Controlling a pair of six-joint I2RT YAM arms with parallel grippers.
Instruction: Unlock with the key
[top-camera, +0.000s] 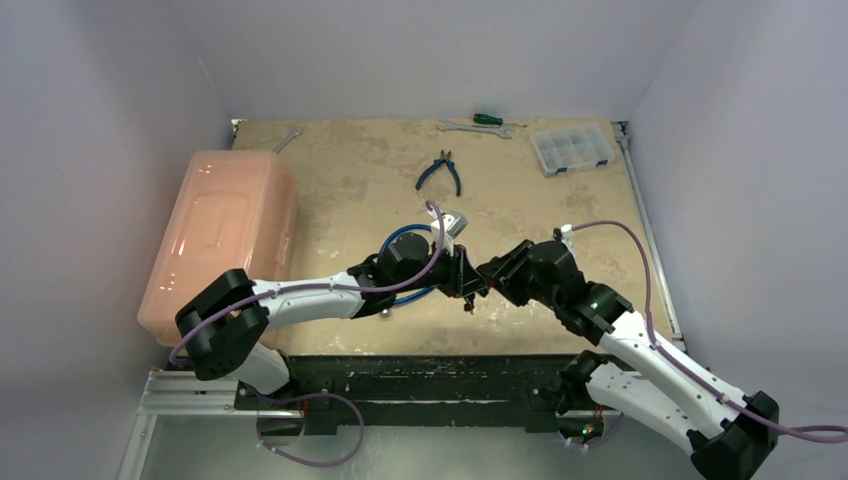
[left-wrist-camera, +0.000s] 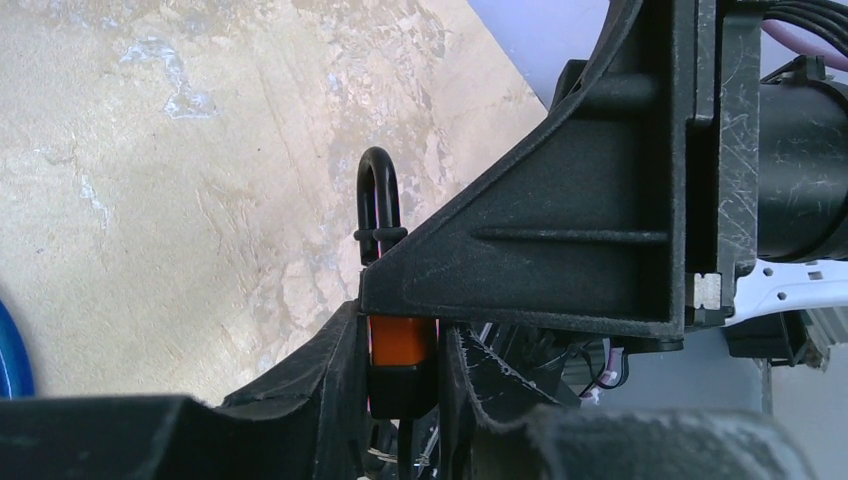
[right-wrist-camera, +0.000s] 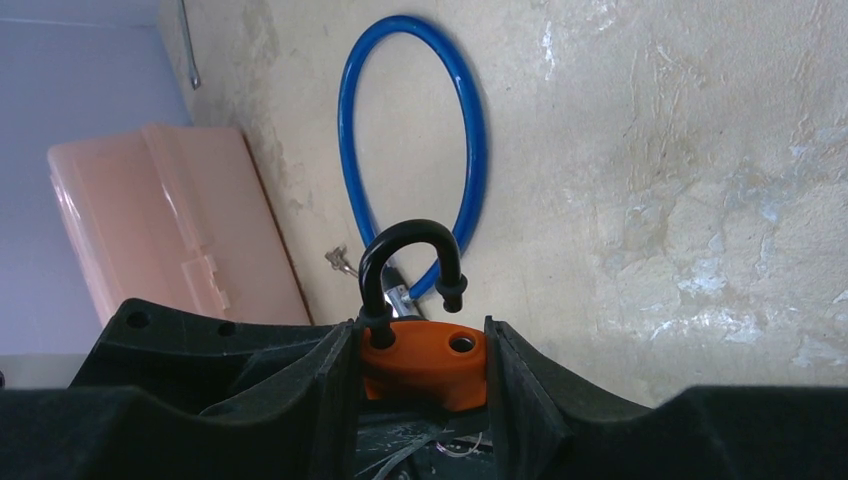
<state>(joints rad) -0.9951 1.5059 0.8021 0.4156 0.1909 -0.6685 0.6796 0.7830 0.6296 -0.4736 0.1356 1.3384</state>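
Observation:
An orange padlock (right-wrist-camera: 440, 368) with a black shackle (right-wrist-camera: 410, 235) is clamped between my right gripper's (right-wrist-camera: 422, 365) fingers, above the table's near middle. The shackle's free end stands lifted out of its hole. In the left wrist view the padlock (left-wrist-camera: 400, 338) shows edge-on under the right gripper's finger (left-wrist-camera: 560, 240). A black block forms the lower end of the padlock's body. My left gripper (left-wrist-camera: 400, 375) presses on that block from both sides. In the top view the two grippers (top-camera: 472, 278) meet tip to tip.
A blue cable loop (top-camera: 400, 240) lies just behind the left gripper. A pink plastic box (top-camera: 225, 230) stands at the left edge. Blue-handled pliers (top-camera: 440, 170), a wrench (top-camera: 470, 127), a screwdriver (top-camera: 487, 119) and a clear organiser (top-camera: 572, 148) lie towards the back.

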